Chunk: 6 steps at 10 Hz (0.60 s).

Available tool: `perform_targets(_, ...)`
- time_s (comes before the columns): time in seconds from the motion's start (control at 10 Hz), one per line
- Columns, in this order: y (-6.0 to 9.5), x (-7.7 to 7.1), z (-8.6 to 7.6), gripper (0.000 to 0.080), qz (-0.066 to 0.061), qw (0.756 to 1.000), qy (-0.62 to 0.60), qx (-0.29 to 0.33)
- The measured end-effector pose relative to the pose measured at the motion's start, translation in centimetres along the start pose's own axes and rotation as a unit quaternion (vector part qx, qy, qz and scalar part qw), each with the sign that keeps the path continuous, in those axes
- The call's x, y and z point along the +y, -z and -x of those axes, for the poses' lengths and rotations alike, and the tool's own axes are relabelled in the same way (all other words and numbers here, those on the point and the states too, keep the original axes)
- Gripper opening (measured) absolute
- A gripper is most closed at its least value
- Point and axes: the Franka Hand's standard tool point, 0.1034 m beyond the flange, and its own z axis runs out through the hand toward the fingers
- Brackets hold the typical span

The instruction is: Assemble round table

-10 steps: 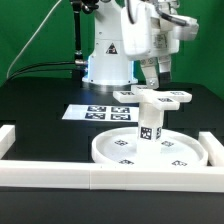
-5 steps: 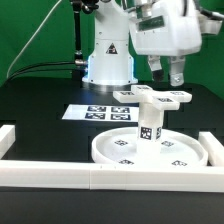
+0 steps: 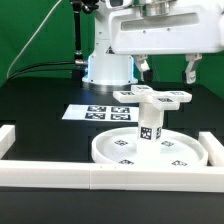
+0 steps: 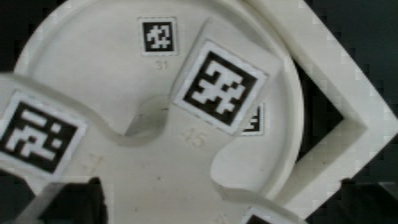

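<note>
The gripper (image 3: 165, 68) is hanging above the table assembly with its jaws spread wide and nothing between them. Over the last second it has been turning at the wrist: the hand that was showing its narrow side is now facing the exterior view broadside, one finger (image 3: 145, 68) and the other (image 3: 190, 70) standing apart to either side of the cross-shaped foot (image 3: 152, 96).

The round disc (image 3: 150, 150) is lying flat against the front border rail (image 3: 110, 176), toward the exterior view's right. The short post (image 3: 149, 122) is standing upright at its centre, and the foot is sitting on top of the post, apparently level. None of these parts has moved during the turn.

The wrist view is looking straight down on the foot (image 4: 222, 85), its tags filling the picture; the fingertips are visible at its bottom corners.

Judgement: all three parts are already stacked. The turning suggests the arm is lining its jaws up with the foot, probably to grip it and screw it down.
</note>
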Motion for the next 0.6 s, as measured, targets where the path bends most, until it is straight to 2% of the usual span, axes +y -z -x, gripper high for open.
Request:
perform_targets(0.1, 0.07, -0.26, 0.06, 0.0649, 0.031, 0.996, 0.083, 0.006)
perform_targets(0.4, 0.12, -0.7, 0.32, 0.0649, 0.056, 0.972, 0.23, 0.0)
perform_targets(0.6, 0.1, -0.56, 0.22, 0.0649, 0.056, 0.949, 0.309, -0.005)
